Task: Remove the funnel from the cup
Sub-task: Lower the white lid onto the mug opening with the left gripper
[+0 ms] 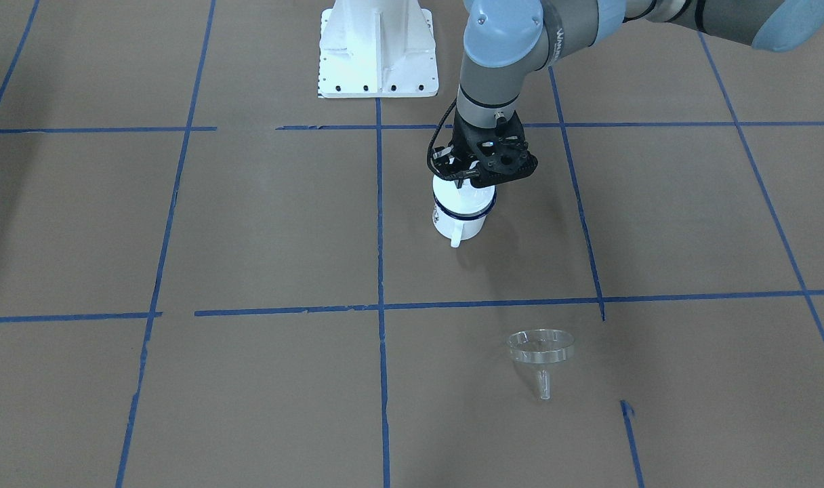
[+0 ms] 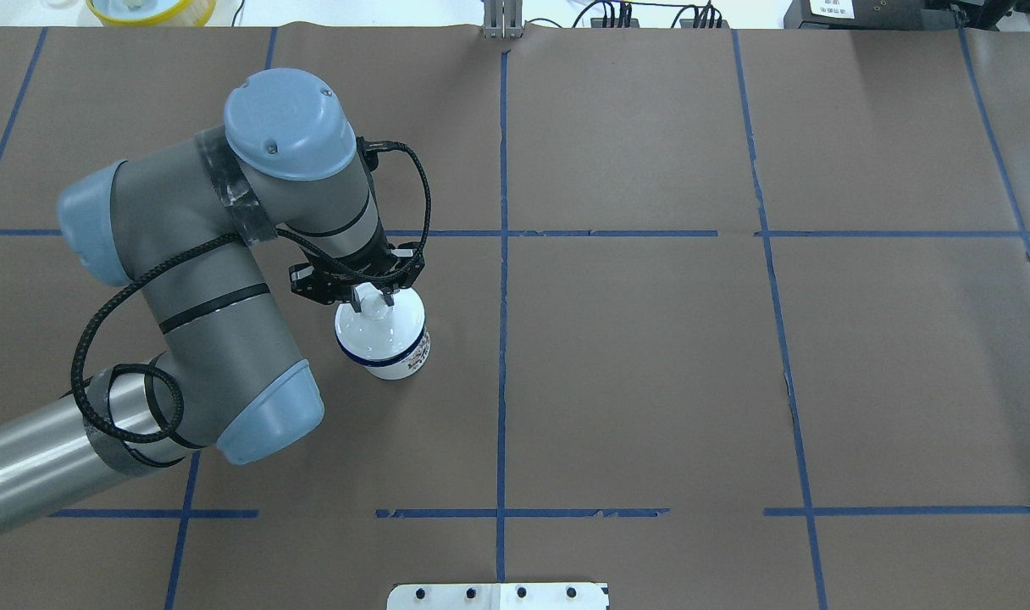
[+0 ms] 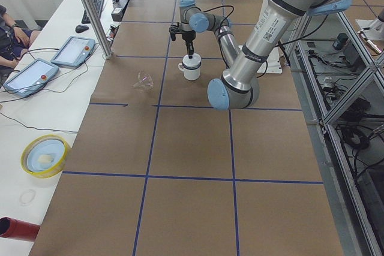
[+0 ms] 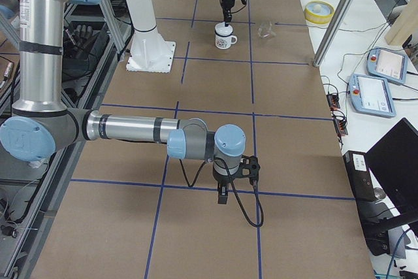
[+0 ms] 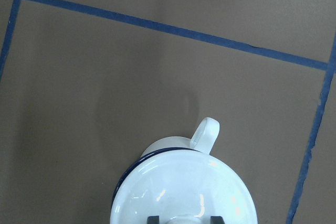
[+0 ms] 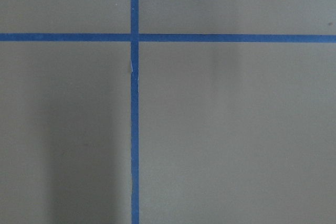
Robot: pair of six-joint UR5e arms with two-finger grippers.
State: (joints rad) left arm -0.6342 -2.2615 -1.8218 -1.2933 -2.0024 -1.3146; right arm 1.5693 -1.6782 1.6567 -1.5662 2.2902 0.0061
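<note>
Left arm (image 2: 202,280): elbow folded, forearm reaching in over the cup (image 1: 461,215), wrist vertical. Left gripper (image 2: 373,298) points straight down directly above the cup; its fingers (image 5: 152,219) stand on either side of the knob of the lid (image 5: 184,192) that sits on the cup, pressed to it with no gap visible.

Right arm (image 4: 130,129): well apart from the cup, forearm stretched out level and low. Right gripper (image 4: 223,195) hangs vertical, tips down – the finger spacing cannot be judged from the side view, and the wrist camera shows no fingers.

Left wrist view close above cup (image 5: 206,132)
</note>
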